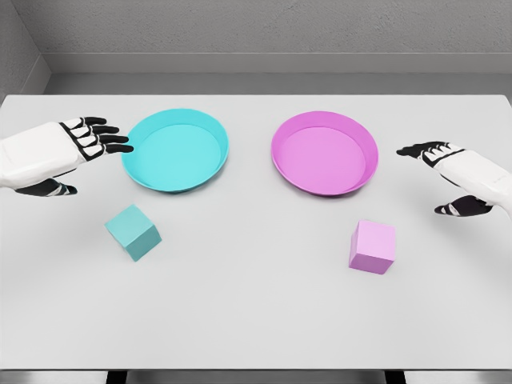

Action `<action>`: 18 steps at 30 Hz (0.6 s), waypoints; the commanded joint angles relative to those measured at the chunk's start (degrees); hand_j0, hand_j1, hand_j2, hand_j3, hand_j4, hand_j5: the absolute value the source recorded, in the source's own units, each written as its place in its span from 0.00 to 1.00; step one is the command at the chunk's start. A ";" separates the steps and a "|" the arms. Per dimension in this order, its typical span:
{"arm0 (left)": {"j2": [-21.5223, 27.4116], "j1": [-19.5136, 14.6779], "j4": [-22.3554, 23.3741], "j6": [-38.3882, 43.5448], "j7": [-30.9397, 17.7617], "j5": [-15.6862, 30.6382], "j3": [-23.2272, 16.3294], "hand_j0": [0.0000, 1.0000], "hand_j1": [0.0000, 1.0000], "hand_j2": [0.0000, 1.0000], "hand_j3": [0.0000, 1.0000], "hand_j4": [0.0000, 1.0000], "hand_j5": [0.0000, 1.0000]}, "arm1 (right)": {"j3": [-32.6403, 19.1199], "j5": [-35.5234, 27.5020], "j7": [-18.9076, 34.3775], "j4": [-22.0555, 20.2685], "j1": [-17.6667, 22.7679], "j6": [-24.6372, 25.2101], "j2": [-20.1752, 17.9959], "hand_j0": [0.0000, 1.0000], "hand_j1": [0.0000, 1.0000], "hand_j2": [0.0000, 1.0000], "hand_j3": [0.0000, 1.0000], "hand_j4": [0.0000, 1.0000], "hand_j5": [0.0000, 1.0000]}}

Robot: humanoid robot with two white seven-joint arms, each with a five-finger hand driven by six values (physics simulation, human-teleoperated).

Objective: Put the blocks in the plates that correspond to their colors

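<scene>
Two open hands over a white table (256, 320) with two plates and two blocks.

The left hand (80, 148) hovers with fingers spread, empty, just beside the cyan plate (136, 170); the cyan block (133, 232) sits on the table in front of that plate. The right hand (448, 172) is likewise spread and empty, near the pink plate (282, 164); the pink block (372, 246) lies in front of it. Neither plate holds a block.
</scene>
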 commanded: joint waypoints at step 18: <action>4.91 2.90 -3.07 0.04 -0.06 0.54 -1.87 1.00 1.00 1.00 1.00 1.00 1.00 | -1.79 10.38 11.49 -6.24 -2.46 -9.08 -0.71 1.00 1.00 1.00 1.00 1.00 1.00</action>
